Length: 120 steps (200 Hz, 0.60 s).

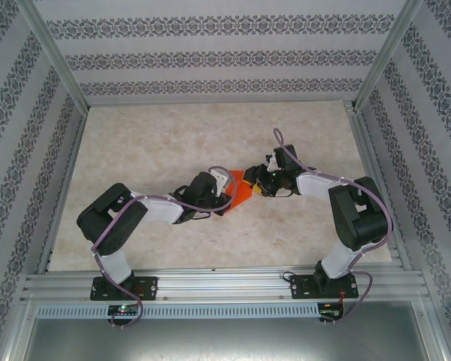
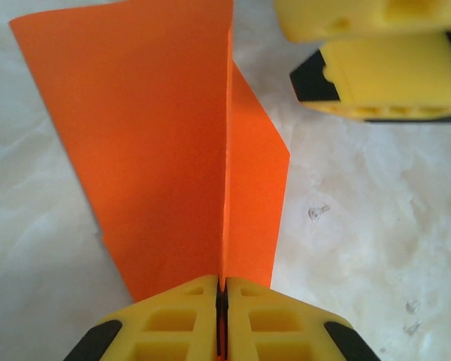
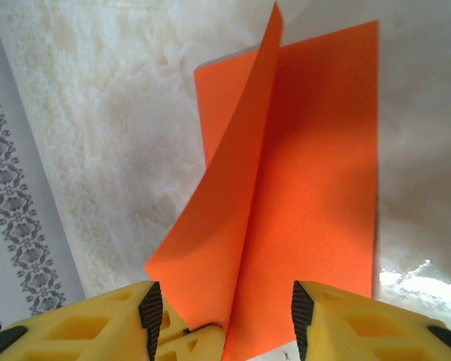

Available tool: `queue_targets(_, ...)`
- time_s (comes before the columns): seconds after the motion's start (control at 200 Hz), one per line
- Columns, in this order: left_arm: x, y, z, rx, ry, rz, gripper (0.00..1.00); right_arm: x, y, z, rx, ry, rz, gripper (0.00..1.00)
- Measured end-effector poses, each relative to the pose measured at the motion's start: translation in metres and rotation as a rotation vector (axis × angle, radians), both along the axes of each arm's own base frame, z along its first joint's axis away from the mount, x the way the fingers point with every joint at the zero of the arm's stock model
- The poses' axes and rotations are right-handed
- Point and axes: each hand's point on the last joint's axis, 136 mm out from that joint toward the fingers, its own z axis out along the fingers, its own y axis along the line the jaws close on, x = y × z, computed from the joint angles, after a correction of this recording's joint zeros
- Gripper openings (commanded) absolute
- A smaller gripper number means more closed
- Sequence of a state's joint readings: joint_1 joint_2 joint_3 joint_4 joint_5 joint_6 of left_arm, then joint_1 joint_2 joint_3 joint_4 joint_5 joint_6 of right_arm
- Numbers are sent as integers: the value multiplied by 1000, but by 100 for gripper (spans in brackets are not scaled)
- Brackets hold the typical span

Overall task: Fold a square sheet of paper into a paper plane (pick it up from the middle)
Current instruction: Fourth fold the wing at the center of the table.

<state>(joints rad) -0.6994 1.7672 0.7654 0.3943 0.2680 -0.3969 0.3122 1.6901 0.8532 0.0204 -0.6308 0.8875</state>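
The square sheet of paper (image 1: 242, 189) is bright orange-red and bent along one centre crease, with one flap tapering to a point. One half lies near the table while the other flap (image 3: 225, 195) stands up. My left gripper (image 2: 222, 284) is shut on the crease at the near end of the sheet (image 2: 165, 143). Its yellow tip (image 3: 203, 344) also appears in the right wrist view. My right gripper (image 3: 224, 302) is open, one finger on each side of the paper's end. Its fingers (image 2: 383, 64) hover at the sheet's edge.
The marble-patterned table (image 1: 150, 143) surrounds the paper. Patterned walls (image 1: 210, 56) and a metal frame (image 1: 210, 286) enclose it. Both arms meet at the table's middle, with free room to the left, right and back.
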Motion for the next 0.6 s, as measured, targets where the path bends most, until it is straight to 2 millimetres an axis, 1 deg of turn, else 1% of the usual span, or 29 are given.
queue_targets(0.08,2,0,-1,-45,46,39,12,1,4,1,7,-28,30,46)
queue_targets(0.21,1,0,-5,-106,105,87,12,-2,15,-7,4,-29,82,42)
queue_targets(0.345,0,2,-11,-144,153,130,12,0,24,-11,-2,-34,118,40)
queue_targets(0.44,0,3,-11,-165,171,154,12,1,27,-13,-7,-34,130,38)
queue_targets(0.6,0,7,-13,-196,196,191,11,2,27,-18,-21,-26,142,38)
